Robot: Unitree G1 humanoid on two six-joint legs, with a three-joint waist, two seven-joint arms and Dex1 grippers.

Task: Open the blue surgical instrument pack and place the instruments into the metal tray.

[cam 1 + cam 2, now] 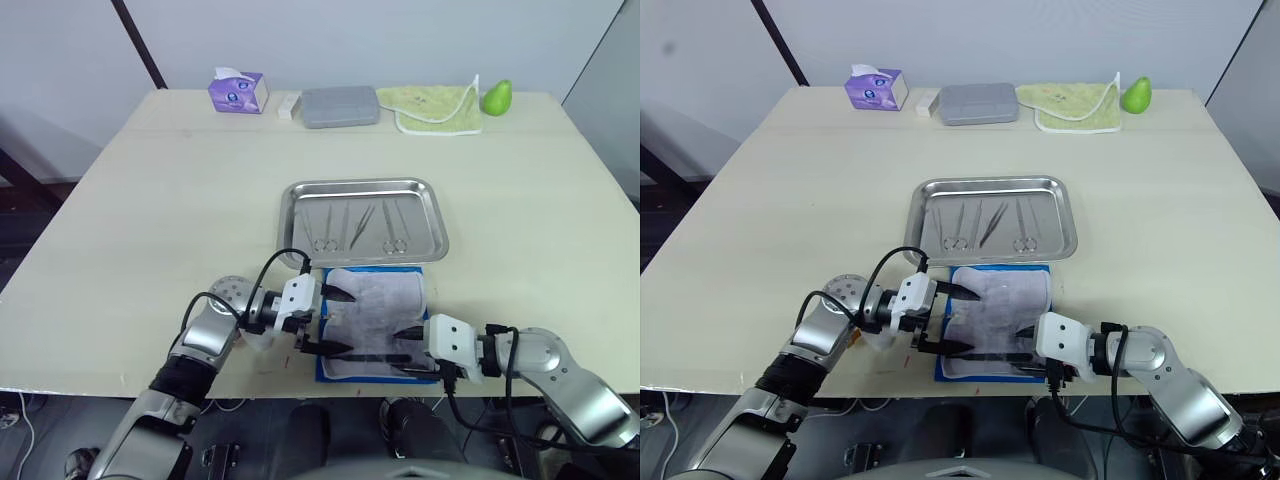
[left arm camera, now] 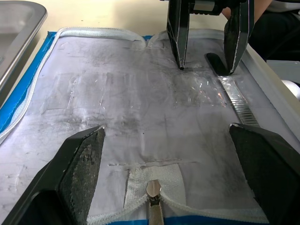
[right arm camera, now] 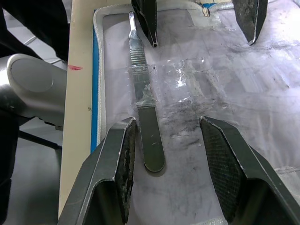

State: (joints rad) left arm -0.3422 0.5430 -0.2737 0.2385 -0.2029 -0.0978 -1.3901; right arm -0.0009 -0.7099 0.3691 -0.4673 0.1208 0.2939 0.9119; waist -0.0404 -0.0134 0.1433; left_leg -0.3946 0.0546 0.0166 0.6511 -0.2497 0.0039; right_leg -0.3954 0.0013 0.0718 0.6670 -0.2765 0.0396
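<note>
Head view: blue surgical instrument pack (image 1: 375,320) lying unfolded just before metal tray (image 1: 362,218). Right wrist: right end effector (image 3: 166,154) spread, empty, straddling last instrument (image 3: 144,122), handle lengthwise between fingers. Left wrist: left end effector (image 2: 171,176) likewise spread, farther.

The metal tray (image 1: 362,187) is showing a glossy, mirror-bright steel finish. The blue surgical instrument pack (image 2: 140,108) is presenting a matt, grey-white woven lining, smudged, with clear glossy film over a flat, ridged metal instrument (image 3: 143,108). The tabletop (image 1: 180,200) is appearing smooth and matt.
</note>
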